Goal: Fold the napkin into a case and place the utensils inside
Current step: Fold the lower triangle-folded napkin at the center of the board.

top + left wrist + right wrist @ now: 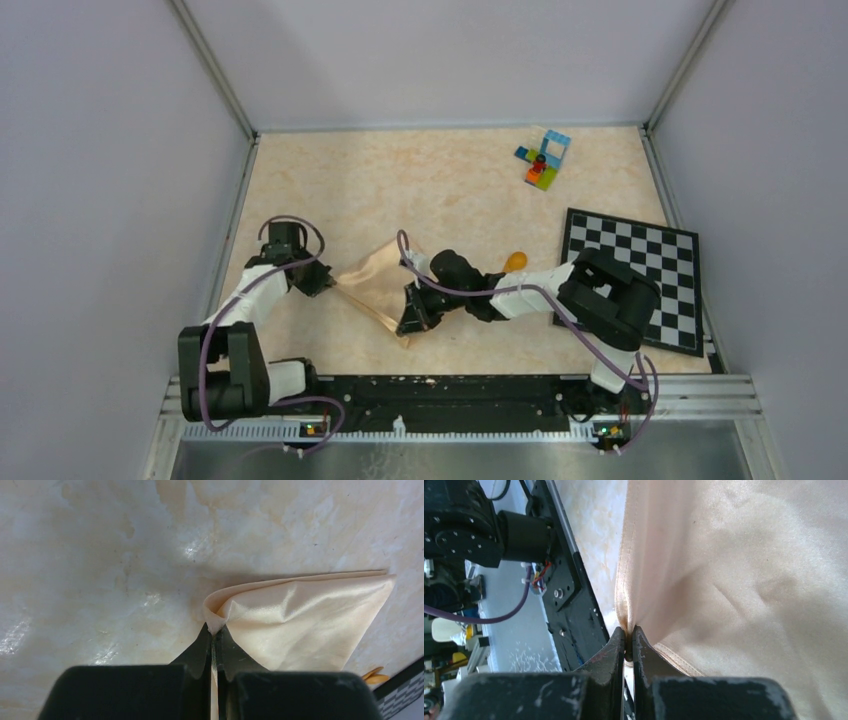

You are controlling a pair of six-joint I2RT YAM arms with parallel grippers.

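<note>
Meanwhile, the left gripper (212,630) is clenched on one corner of the soft peach-tan cloth napkin (375,280) and the right gripper (629,634) pinches the hem on its opposite side, so the cloth is held taut between them, low over the front-left part of the marbled beige table (420,180). Folding appears to be at an early stage: the cloth looks doubled at the left corner, but no narrow case is formed. The orange plastic spoon (515,260) lies outside it, just behind the right arm.

– What colour is the napkin (375,282)?
– Plain peach-tan, with a sheen. The worktop (440,190) is cream, marbled beige.
– And the rest?
– A black-and-white checkered board (640,272), multicoloured toy bricks (543,160), an orange spoon (515,260).
</note>
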